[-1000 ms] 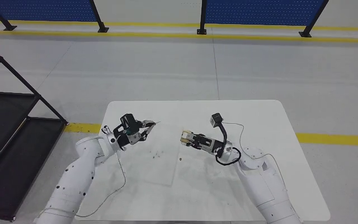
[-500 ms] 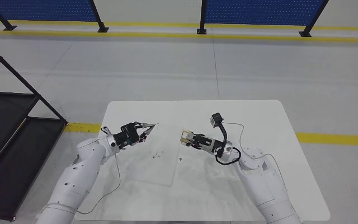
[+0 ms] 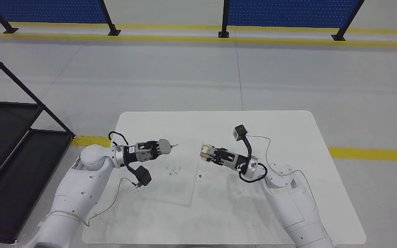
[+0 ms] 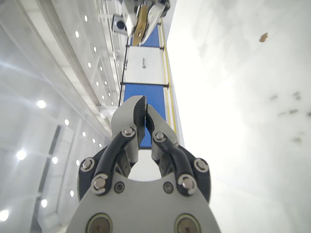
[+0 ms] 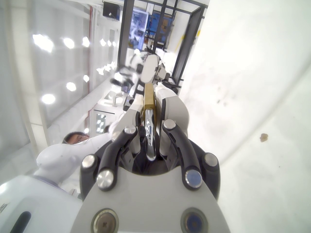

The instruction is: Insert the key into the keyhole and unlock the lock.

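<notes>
My right gripper [image 3: 203, 152] hovers over the middle of the white table [image 3: 298, 130], shut on a brass padlock [image 3: 207, 152]. In the right wrist view the padlock [image 5: 148, 98] sits edge-on between the fingers, its silver shackle [image 5: 149, 134] pointing back into the palm. My left gripper [image 3: 166, 147] faces it from a short gap to the left, its fingers pressed together. A thin key [image 3: 174, 146] pokes out of its tip toward the lock. In the left wrist view my left gripper [image 4: 146, 106] is shut, and the padlock [image 4: 140, 26] hangs straight ahead.
Small dark specks [image 3: 177, 168] mark the table below the gap between the grippers. A brown crumb [image 4: 263, 37] lies on the tabletop near the lock. A black rack [image 3: 25, 149] stands off the table's left side. A thin cable [image 3: 124, 208] trails under the left arm.
The left wrist has rolled over, swinging its camera from above the arm to below it, while the key tip stays pointed at the lock. The right arm has not moved.
</notes>
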You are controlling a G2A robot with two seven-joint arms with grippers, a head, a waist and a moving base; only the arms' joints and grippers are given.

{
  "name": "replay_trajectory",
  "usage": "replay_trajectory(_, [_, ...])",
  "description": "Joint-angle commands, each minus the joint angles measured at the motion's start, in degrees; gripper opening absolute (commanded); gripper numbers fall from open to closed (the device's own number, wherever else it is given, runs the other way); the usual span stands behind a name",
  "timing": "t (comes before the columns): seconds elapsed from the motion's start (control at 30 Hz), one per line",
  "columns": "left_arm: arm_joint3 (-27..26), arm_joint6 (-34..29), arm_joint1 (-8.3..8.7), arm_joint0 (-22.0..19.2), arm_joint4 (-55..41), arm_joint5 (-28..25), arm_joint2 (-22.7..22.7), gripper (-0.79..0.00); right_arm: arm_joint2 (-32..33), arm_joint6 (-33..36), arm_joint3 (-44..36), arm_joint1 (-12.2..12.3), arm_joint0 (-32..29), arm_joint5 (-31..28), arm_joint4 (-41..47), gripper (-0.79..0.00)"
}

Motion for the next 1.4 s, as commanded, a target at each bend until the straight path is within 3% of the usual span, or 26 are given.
replay_trajectory(0.0, [0.7,0.9,0.17,-1.8,3.0,1.1,0.5,-0.785,0.0,0.0,0.0,0.0,0.0,0.0,0.0,-0.785])
replay_trajectory(0.1, [1.3,0.2,0.24,-3.4,4.0,2.0,0.9,-0.785,0.0,0.0,0.0,0.0,0.0,0.0,0.0,-0.785])
replay_trajectory(0.47, [0.4,-0.5,0.17,-3.0,3.8,2.3,1.4,-0.785,0.0,0.0,0.0,0.0,0.0,0.0,0.0,-0.785])
replay_trajectory(0.83, [0.0,10.2,0.19,-5.6,0.0,11.0,4.3,-0.785,-0.3,7.8,-3.9,1.3,4.5,3.5,-6.8,-0.785])
replay_trajectory(1.0, [-1.4,10.0,0.38,-5.6,-2.2,11.3,5.4,-0.785,-1.2,10.4,-5.1,1.7,6.4,3.1,-8.9,-0.785])
replay_trajectory(1.37, [-2.8,9.0,1.16,-5.5,-6.1,12.3,6.8,-0.785,-4.3,8.1,-5.7,1.5,8.1,2.1,-7.7,-0.785])
